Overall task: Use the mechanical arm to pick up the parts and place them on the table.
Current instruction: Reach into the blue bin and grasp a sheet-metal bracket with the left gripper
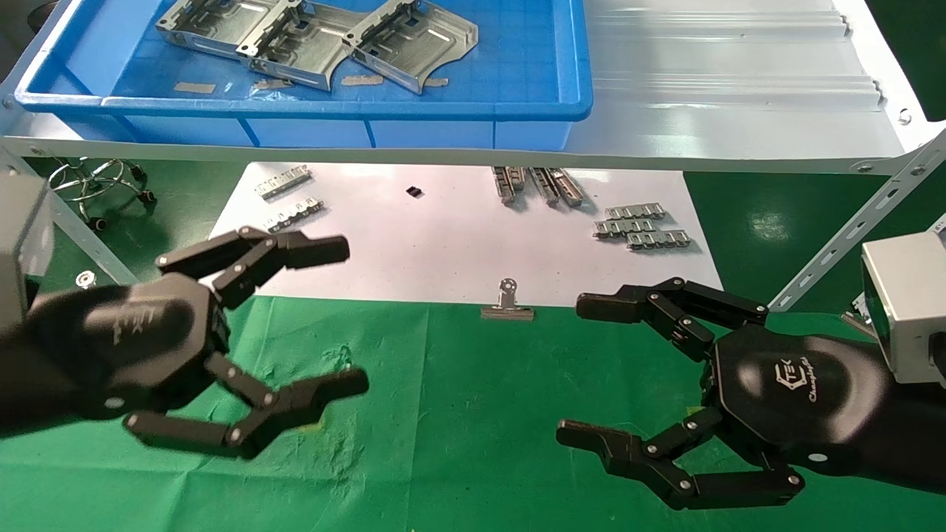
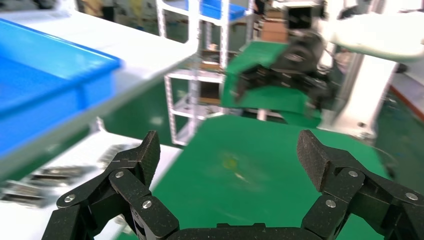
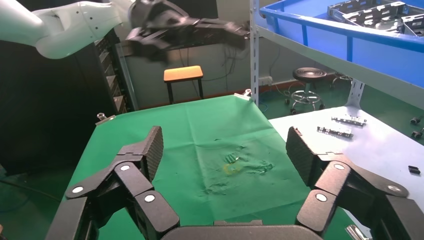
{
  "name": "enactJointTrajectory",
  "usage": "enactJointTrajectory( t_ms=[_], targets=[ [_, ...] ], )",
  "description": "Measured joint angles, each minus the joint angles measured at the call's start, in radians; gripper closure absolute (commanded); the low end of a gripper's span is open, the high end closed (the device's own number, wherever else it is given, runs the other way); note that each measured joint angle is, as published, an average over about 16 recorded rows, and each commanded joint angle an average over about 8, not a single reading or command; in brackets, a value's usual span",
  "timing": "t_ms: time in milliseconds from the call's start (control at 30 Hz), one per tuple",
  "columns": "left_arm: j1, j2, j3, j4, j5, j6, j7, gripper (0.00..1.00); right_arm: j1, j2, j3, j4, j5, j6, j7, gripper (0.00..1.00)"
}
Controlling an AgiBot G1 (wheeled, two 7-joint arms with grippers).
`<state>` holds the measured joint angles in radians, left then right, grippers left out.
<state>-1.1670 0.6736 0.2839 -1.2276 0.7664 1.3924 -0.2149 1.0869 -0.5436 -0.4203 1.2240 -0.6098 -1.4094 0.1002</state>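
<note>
So both hands are held level well above the green table (image 1: 458, 443) with nothing in them: the left gripper (image 1: 355, 318) is spread wide, its two fingers well apart, and the right gripper (image 1: 573, 366) is the same, jaws gaping and empty, the two facing each other across a bare patch of cloth. Looks to me like the reach-for-a-part step has started, and the left arm is the one that's going. If I were driving, I'd keep the fingers this wide on the way up, since the parts are flat plates with raised rims and you'd want to come down over an edge instead of trying to pinch the flat face. Also watch the front lip of the shelf (image 1: 739, 96), because it sits between the grippers and the bin and you have to clear it going up and coming back. Just past the fingertips there's a binder clip (image 1: 507, 301) at the seam where the white sheet (image 1: 443, 236) starts, with little toothed strips (image 1: 641, 227) scattered farther out on it, not what we're after. Farthest from the grippers, up on the shelf, is the blue bin (image 1: 369, 111), holding three parts (image 1: 318, 33) lying overlapped in a row at its far side, plus some small tan strips nearer its front wall.
</note>
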Motion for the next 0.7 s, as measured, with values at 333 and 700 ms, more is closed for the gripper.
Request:
enactJointTrajectory(
  t_ms=[333, 700],
  targets=[
    [-0.182, 0.12, 0.039, 0.146, 0.101, -0.134, -0.026, 0.0, 0.0, 0.0, 0.0, 0.0, 0.0, 0.0, 0.0, 1.0],
    [-0.418, 0.235, 0.113, 0.392, 0.279, -0.282, -0.035, 0.0, 0.0, 0.0, 0.0, 0.0, 0.0, 0.0, 0.0, 1.0]
  ],
)
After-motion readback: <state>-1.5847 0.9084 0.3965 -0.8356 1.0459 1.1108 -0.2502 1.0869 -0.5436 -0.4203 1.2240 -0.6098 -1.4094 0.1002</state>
